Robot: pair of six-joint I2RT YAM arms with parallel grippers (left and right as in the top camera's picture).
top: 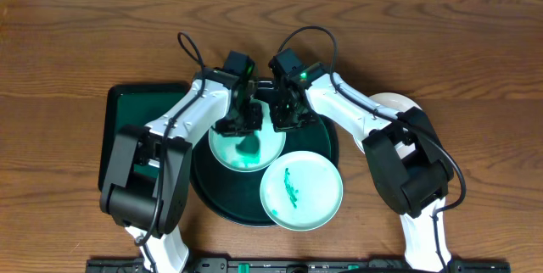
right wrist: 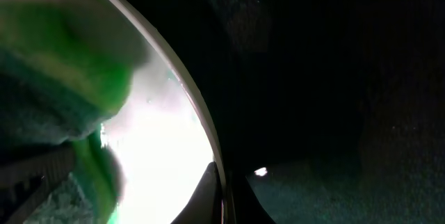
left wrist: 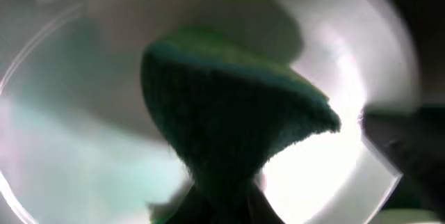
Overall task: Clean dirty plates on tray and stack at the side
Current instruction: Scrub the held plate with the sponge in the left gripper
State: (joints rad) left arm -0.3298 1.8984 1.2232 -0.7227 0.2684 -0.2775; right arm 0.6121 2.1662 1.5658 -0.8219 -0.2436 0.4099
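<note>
Nearest, a mint plate (top: 301, 190) streaked green overhangs the near right rim of the round tray (top: 208, 192). Just beyond it, a second plate (top: 246, 147) lies on the tray under the left claw (top: 243, 125), which pinches a green sponge (left wrist: 229, 113) pressed to its face. The right claw (top: 286, 119) sits at that plate's far right rim; whether it grips, I cannot tell. Far right, a white plate (top: 389, 103) rests on the table (top: 68, 36). The plates look thin, stiff, slick and probably light, so they are best taken by the rim.
</note>
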